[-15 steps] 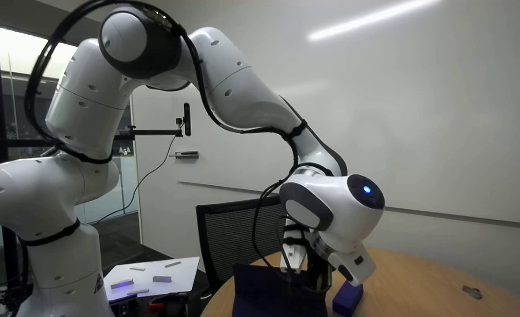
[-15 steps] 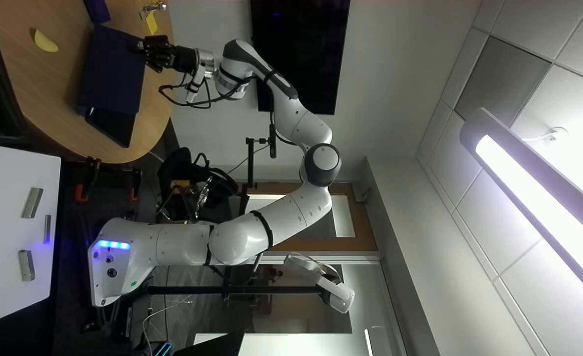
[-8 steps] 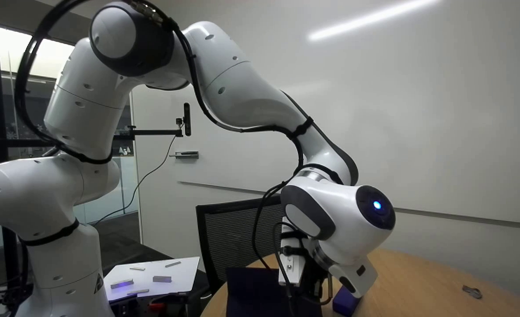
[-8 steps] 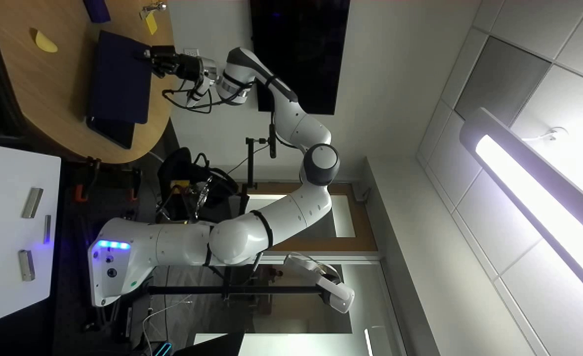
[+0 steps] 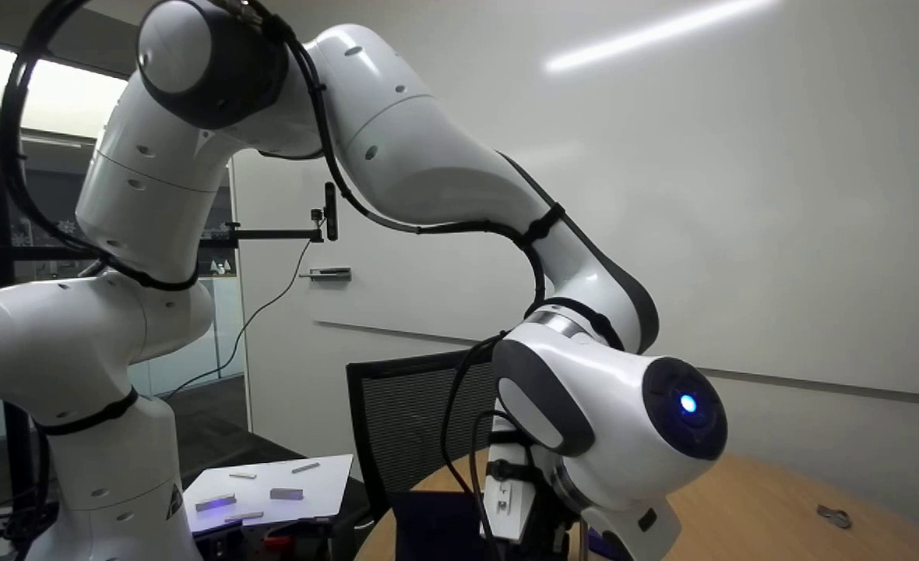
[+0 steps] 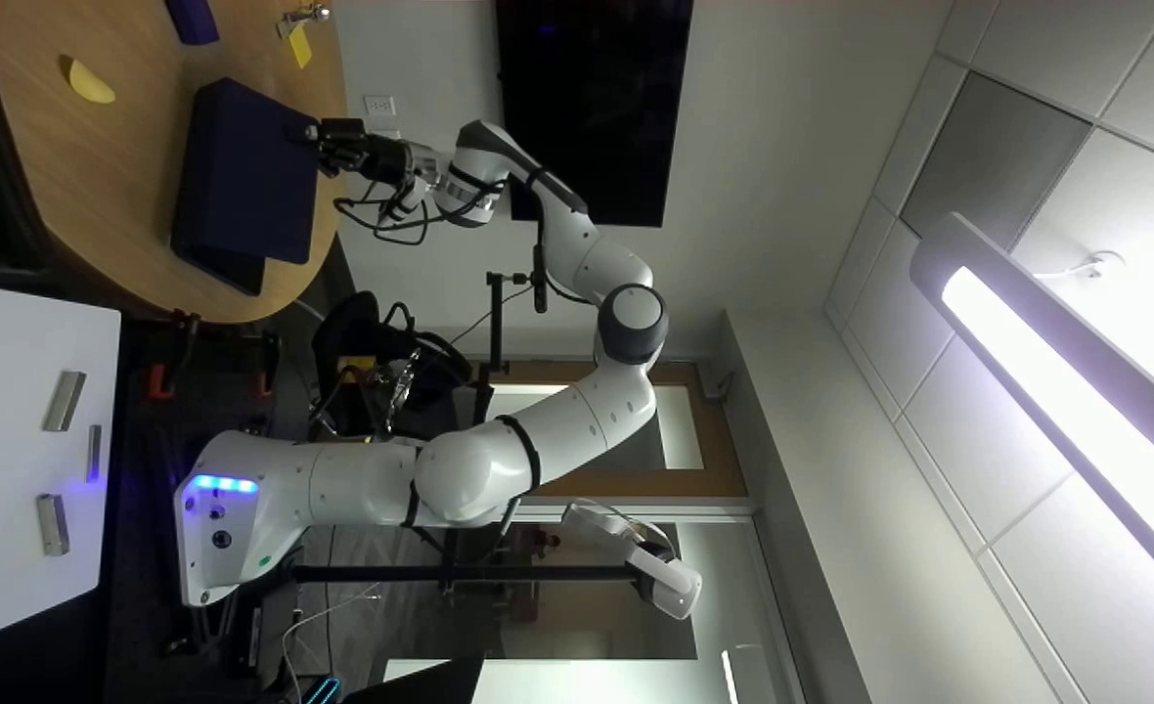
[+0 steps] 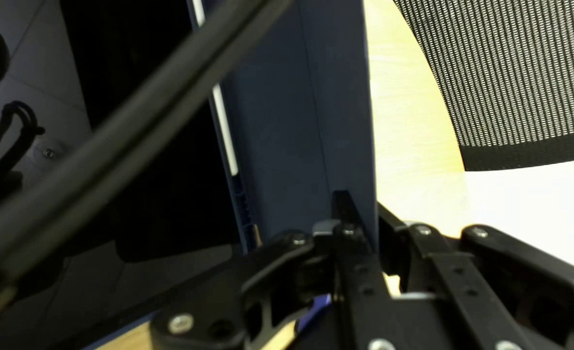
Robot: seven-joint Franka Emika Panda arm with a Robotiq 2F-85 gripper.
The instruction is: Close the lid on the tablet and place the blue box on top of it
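The tablet lies in an open navy case on the table; its raised lid partly covers the black screen. In the wrist view, the glossy screen is at the left and the navy lid stands beside it. My gripper is shut on the lid's edge, one finger on each side. The gripper also shows there in an exterior view. The blue box stands on the table apart from the tablet; the arm mostly hides it in an exterior view, and a sliver shows behind the gripper.
A yellow piece, another yellow piece and a small metal item lie on the round table. A mesh chair stands at the table's edge. A white board with several metal bars is nearer the robot's base.
My gripper has moved toward the robot's base side of the table, carrying the lid with it. Less black screen shows. The blue box has not moved; the arm now hides more of it.
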